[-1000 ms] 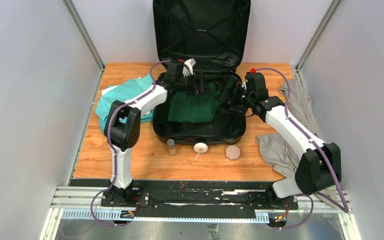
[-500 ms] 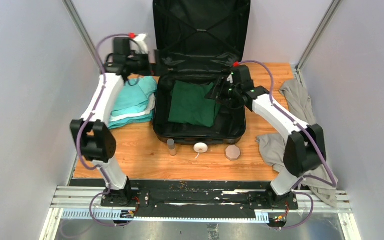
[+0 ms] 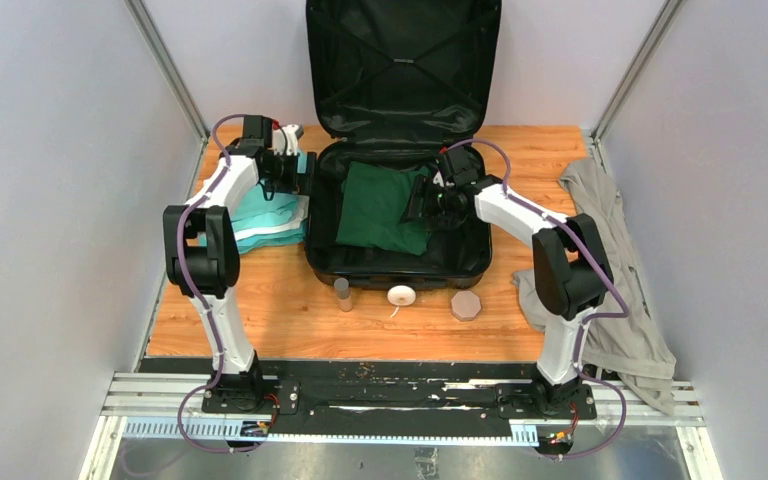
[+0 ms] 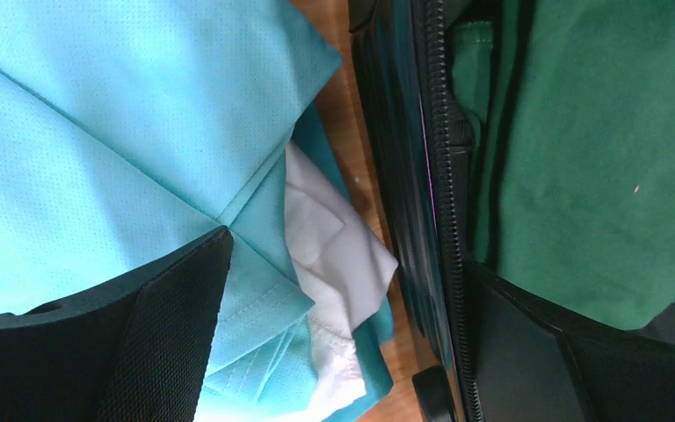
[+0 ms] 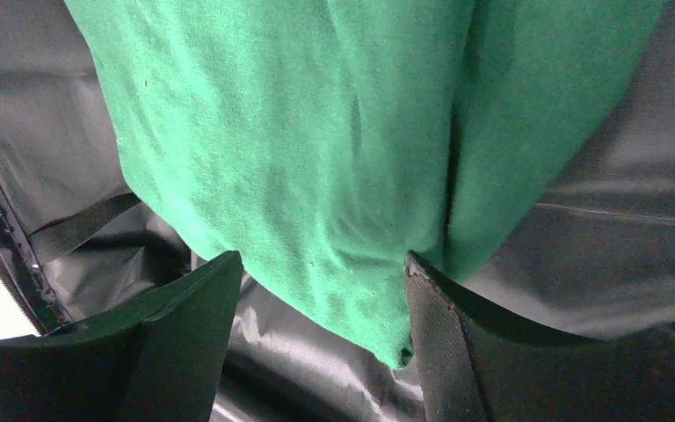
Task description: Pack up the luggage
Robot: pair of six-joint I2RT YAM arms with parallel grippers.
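At the back middle of the table [image 3: 290, 320]: luggage [image 3: 400, 270], open. Lies with its base flat on the wood and props its lid upright against the back wall. Holds a folded green cloth [image 3: 375, 205] in the base, on the black lining, toward the left.

Just left of the luggage: teal cloth [image 3: 260, 215], folded in a pile, with white cloth [image 4: 334, 255] poking out between its layers near the luggage's rim.

Above that spot: left gripper [image 4: 347, 259]. Hangs with jaws wide apart, clamped on nothing. Straddles the zippered rim, one finger [image 4: 167, 334] over the teal cloth, the other over the luggage's inside, beside the green cloth.

Inside the luggage, at the green cloth's right edge: right gripper [image 5: 323, 259]. Points down at the base with jaws part-way apart and a corner of the green cloth filling the gap from finger to finger. Not clamped on that corner, merely set around it.

In front of the luggage, apart from it, in a row on the wood: a small cylinder [image 3: 342, 294], upright; a white disc [image 3: 400, 295]; a pale octagon [image 3: 466, 305].

At the table's right edge: grey cloth [image 3: 600, 300], crumpled, spilling over the near right corner.
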